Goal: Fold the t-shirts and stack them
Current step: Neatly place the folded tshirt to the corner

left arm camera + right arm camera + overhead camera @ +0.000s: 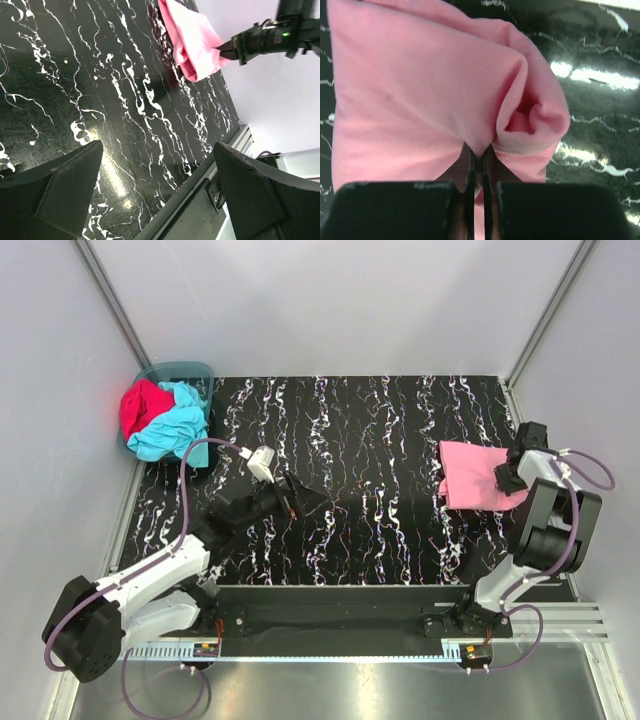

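Right claw (pixel 479 156) nips the pink t-shirt's (pixel 410 100) folded edge; left claw (pixel 157 170) wide — well apart.

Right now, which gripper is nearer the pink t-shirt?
Right. The right gripper is shut on the pink t-shirt; the left gripper is open, well apart to its left.

You have the pink t-shirt (pixel 472 476) lying folded on the right side of the black marbled table (pixel 380 430). Your right gripper (pixel 508 478) is at its right edge, touching the cloth. Your left gripper (pixel 300 502) hovers left of centre, well apart from it. In the far left corner, the teal basket (pixel 178 371) holds the red t-shirt (pixel 142 407) and the turquoise t-shirt (pixel 175 430), crumpled together.
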You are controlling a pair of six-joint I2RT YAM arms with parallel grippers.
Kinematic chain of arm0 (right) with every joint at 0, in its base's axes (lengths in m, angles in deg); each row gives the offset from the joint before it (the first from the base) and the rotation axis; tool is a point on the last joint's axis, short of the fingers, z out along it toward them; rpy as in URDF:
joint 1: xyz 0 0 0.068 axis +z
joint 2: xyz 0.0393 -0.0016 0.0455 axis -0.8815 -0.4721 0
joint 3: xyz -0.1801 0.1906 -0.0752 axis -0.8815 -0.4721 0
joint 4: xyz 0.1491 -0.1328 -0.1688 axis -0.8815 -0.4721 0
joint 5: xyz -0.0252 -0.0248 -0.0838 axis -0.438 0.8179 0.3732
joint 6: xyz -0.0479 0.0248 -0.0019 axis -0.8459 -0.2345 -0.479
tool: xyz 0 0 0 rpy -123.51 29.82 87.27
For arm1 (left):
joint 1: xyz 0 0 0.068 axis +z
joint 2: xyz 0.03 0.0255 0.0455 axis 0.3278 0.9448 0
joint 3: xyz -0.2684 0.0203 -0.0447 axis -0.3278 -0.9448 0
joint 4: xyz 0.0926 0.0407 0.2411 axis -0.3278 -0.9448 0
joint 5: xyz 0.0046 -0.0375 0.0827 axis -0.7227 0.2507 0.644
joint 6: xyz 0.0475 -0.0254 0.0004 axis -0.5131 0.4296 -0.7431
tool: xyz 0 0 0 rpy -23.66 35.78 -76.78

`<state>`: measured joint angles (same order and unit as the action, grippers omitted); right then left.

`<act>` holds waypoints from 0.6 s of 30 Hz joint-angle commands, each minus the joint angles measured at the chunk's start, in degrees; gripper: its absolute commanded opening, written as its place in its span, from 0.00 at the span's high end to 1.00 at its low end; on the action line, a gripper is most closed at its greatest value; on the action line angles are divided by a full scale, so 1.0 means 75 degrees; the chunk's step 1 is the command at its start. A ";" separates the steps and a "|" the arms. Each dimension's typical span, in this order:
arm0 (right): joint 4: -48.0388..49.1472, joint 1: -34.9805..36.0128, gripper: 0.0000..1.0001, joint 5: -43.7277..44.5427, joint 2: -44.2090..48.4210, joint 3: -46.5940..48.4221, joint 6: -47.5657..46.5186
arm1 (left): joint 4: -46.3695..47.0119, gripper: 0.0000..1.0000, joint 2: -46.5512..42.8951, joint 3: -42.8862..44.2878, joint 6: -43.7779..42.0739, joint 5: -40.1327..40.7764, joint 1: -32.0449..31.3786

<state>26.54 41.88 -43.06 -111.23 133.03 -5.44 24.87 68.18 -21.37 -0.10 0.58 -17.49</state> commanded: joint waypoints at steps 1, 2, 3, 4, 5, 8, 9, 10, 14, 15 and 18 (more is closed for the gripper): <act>0.0033 -0.0281 1.00 0.0089 -0.0360 0.0600 -0.0139 | -0.0046 0.01 -0.0314 0.0258 -0.0146 0.0115 0.0043; 0.0033 -0.0329 1.00 0.0031 -0.0593 0.0705 -0.0209 | -0.0104 0.01 -0.0350 0.0293 -0.0157 0.0115 0.0043; 0.0033 -0.0399 1.00 -0.0063 -0.0677 0.0892 -0.0256 | -0.0174 0.01 -0.0361 0.0294 -0.0169 0.0127 0.0043; 0.0033 -0.0411 1.00 -0.0075 -0.0759 0.0987 -0.0279 | -0.0198 0.01 -0.0443 0.0282 -0.0169 0.0150 0.0043; 0.0033 -0.0411 1.00 -0.0098 -0.0957 0.1080 -0.0361 | -0.0245 0.01 -0.0478 0.0270 -0.0181 0.0162 0.0043; 0.0033 -0.0411 1.00 -0.0204 -0.1414 0.1421 -0.0443 | -0.0304 0.01 -0.0572 0.0235 -0.0193 0.0221 0.0043; 0.0022 -0.0411 1.00 -0.0239 -0.1520 0.1537 -0.0444 | -0.0327 0.01 -0.0584 0.0235 -0.0193 0.0221 0.0043; 0.0033 -0.0411 1.00 -0.0251 -0.1626 0.1608 -0.0444 | -0.0351 0.01 -0.0596 0.0247 -0.0193 0.0221 0.0043; 0.0022 -0.0411 1.00 -0.0216 -0.2024 0.1878 -0.0467 | -0.0468 0.01 -0.0713 0.0247 -0.0216 0.0279 0.0043; 0.0022 -0.0411 1.00 -0.0123 -0.2060 0.1983 -0.0455 | -0.0538 0.01 -0.0725 0.0258 -0.0228 0.0291 0.0043; -0.0014 -0.0423 1.00 0.0006 -0.2142 0.2112 -0.0374 | -0.0667 0.01 -0.0795 0.0294 -0.0263 0.0361 0.0055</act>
<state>26.28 38.80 -44.87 -125.77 146.58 -8.46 19.85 63.61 -21.37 -0.87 1.85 -17.47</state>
